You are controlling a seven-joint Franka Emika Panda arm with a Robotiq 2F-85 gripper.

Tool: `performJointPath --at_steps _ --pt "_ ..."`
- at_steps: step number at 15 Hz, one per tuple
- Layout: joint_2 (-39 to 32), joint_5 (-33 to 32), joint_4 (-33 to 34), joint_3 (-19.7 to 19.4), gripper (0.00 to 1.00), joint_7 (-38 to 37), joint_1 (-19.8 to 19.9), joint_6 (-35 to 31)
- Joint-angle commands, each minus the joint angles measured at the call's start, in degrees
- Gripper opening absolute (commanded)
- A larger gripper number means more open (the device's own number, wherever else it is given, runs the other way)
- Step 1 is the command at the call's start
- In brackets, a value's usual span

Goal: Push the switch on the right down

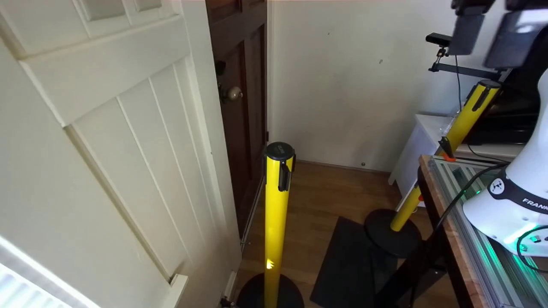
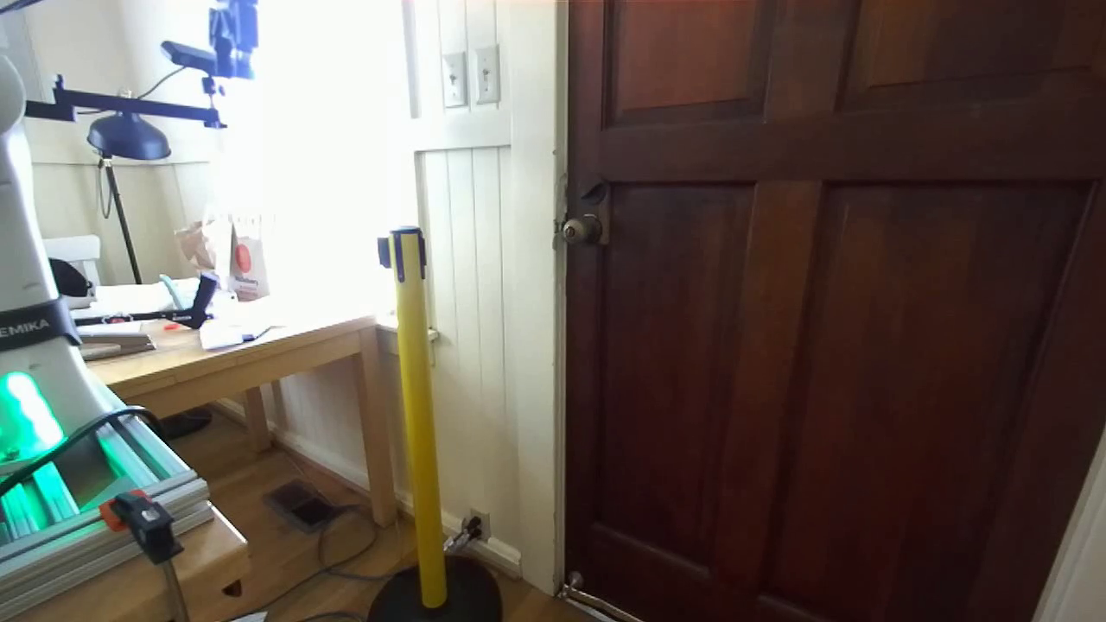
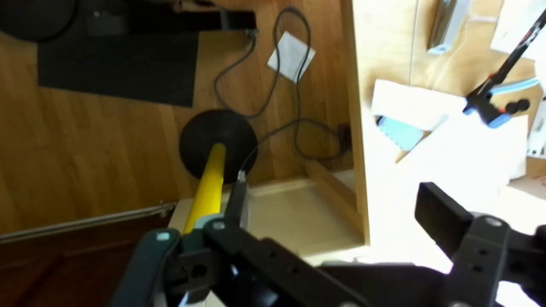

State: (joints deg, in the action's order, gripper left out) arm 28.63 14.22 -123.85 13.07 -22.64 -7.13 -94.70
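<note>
My gripper (image 3: 337,207) is spread wide: in the wrist view its dark fingers (image 3: 443,217) stand well apart, and the edge of a wooden table (image 3: 359,140) shows through the gap between them. The switch on the right (image 2: 486,74) sits on a white panelled wall (image 2: 475,259) in an exterior view, just beside its left-hand neighbour (image 2: 454,79) and to the left of a brown door (image 2: 786,345) with a round knob (image 2: 582,229). Which way it is flipped is too small for me to make out. In that same view I hang at the upper left, blurred in the glare and cut off at the top edge, apart from both switches. A yellow post (image 2: 417,415) on a round black base (image 2: 475,596) stands in front of the wall, showing in both exterior views and, from above, at my wrist. My white arm (image 1: 509,214) rises from a metal frame (image 1: 488,265), its foot lit green. On the table I see white papers (image 3: 420,102) and a paper bag (image 2: 249,263) with a red mark. Below me a dark cable (image 3: 297,100) loops over the wooden floor (image 3: 106,136), crossing a white sheet (image 3: 292,55), and a black mat (image 3: 115,66) lies near the post's base.
</note>
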Motion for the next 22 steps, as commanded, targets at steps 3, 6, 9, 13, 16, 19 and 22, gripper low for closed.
performJointPath --at_steps 3,6,9,13,16,19,22 --pt "-3.9 -13.3 2.2 1.3 1.00 -3.3 5.4 -14.0" --pt "-7.1 -17.7 4.3 0.9 1.00 -5.8 7.7 -22.3" --pt "-10.6 -21.9 7.3 0.7 1.00 -7.3 9.3 -27.3" --pt "-15.9 -26.0 13.3 -1.1 1.00 -2.8 9.3 -28.4" --pt "-20.9 -23.8 19.6 -3.5 1.00 3.0 8.0 -28.2" --pt "-19.7 -24.1 18.1 -4.5 1.00 2.8 7.4 -28.3" --pt "-23.3 -24.0 21.9 -5.5 1.00 4.5 6.9 -28.4"
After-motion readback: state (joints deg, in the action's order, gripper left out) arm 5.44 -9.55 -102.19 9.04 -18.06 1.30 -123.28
